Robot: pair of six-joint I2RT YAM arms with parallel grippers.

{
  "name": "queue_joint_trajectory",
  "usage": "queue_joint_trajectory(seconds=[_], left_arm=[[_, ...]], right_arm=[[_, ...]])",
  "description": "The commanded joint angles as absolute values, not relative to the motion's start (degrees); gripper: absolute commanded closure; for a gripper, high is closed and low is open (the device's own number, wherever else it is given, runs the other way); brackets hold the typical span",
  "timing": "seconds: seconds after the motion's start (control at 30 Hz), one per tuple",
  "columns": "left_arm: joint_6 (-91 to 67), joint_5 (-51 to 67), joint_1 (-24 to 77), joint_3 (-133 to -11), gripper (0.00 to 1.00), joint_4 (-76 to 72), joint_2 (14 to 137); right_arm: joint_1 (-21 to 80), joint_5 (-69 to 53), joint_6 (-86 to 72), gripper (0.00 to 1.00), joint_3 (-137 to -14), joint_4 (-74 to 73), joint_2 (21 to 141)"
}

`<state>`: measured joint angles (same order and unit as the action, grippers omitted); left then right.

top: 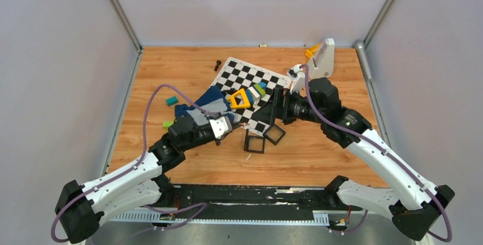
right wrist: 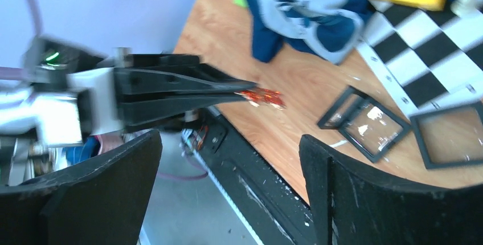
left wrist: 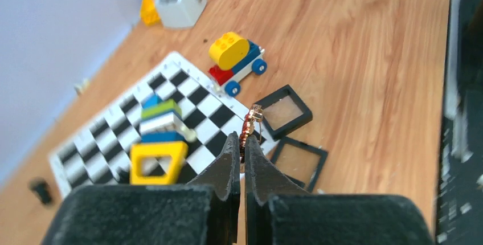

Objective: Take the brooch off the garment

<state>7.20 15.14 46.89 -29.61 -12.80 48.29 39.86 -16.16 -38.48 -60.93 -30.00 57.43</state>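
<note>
Brooch (left wrist: 250,124) pinched at left gripper (left wrist: 240,141) tips (clear of the garment (right wrist: 310,14))

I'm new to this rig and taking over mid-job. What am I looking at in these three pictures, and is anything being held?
Two robot arms are bolted at the near edge of a wooden table. The wide picture looks down from above and behind them. The other two come from a camera on each wrist. The left tool is shut on the small orange-red brooch, held apart from the blue shirt. The right tool is open and empty, facing the left one. Also on the table lie a checkered mat, toy blocks and two black square frames.
</note>
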Motion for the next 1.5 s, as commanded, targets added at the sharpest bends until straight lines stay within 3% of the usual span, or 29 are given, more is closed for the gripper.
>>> queue_joint_trajectory(seconds=[0.0, 0.17, 0.43, 0.5, 0.6, 1.03, 1.33, 1.47], left_arm=[[42.98, 30.89, 47.20, -27.70, 1.00, -21.57, 47.92], [54.25, 37.54, 47.20, -31.54, 1.00, -12.61, 48.92], [63.54, 40.90, 47.20, -29.55, 1.00, -14.72, 46.44], [63.91, 42.53, 47.20, -29.50, 1.00, -15.07, 45.88], [64.33, 46.57, 47.20, -30.35, 1.00, -14.31, 44.82], [64.20, 53.55, 47.20, -33.86, 1.00, -8.59, 42.85], [63.81, 55.52, 47.20, -35.61, 1.00, -7.15, 44.80], [63.92, 55.41, 47.20, -36.02, 1.00, -6.74, 45.00]], right_arm=[[39.93, -34.05, -23.63, 0.09, -67.43, -34.43, 58.20], [39.98, -40.45, -16.44, 0.09, -65.40, -33.57, 57.93], [39.99, -40.95, -10.23, 0.08, -61.86, -27.05, 57.86], [39.99, -41.27, -8.73, 0.01, -62.40, -27.21, 59.63], [39.99, -41.59, -6.67, 0.00, -63.97, -28.66, 62.27], [40.48, -49.71, -4.96, 0.06, -65.13, -28.96, 65.34], [43.95, -48.08, -3.99, 0.06, -65.39, -29.73, 66.66], [45.18, -46.30, -4.13, 0.12, -65.39, -29.88, 66.75]])
